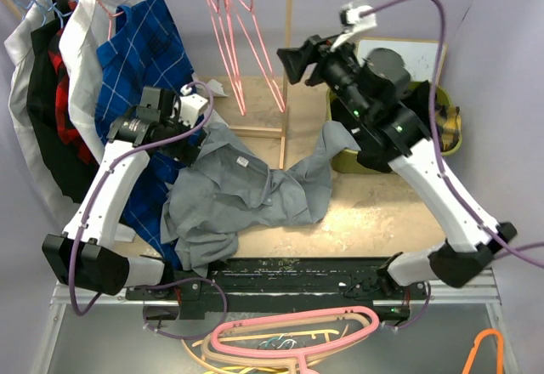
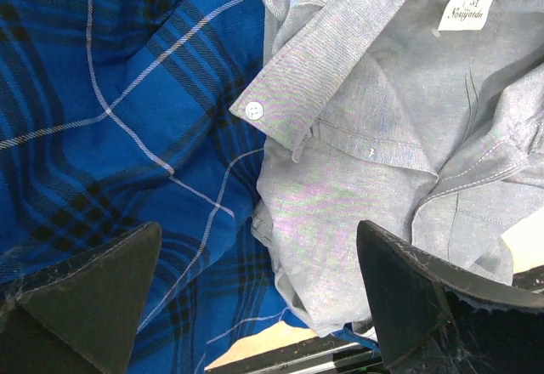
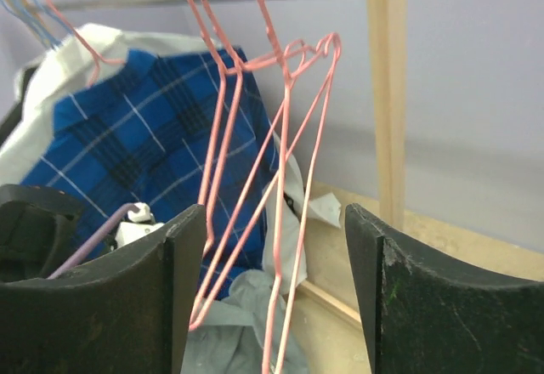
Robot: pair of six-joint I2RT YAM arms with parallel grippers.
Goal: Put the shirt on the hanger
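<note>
Grey cloth: the shirt [image 1: 246, 191] lies crumpled on the table [image 1: 382, 221], against a blue checked shirt [image 1: 140, 51]. Thin pink wire hangers [image 3: 289, 68] hang from the rail, with the right gripper [image 3: 270, 221] partly open before them. The left gripper [image 2: 259, 229] gapes above the shirt. Its white neck label [image 2: 466, 13] shows an M over unclear cursive.

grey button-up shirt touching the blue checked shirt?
Touching. Left wrist view: the buttoned collar of the grey button-up shirt lies directly on the blue checked shirt, with no gap.
</note>
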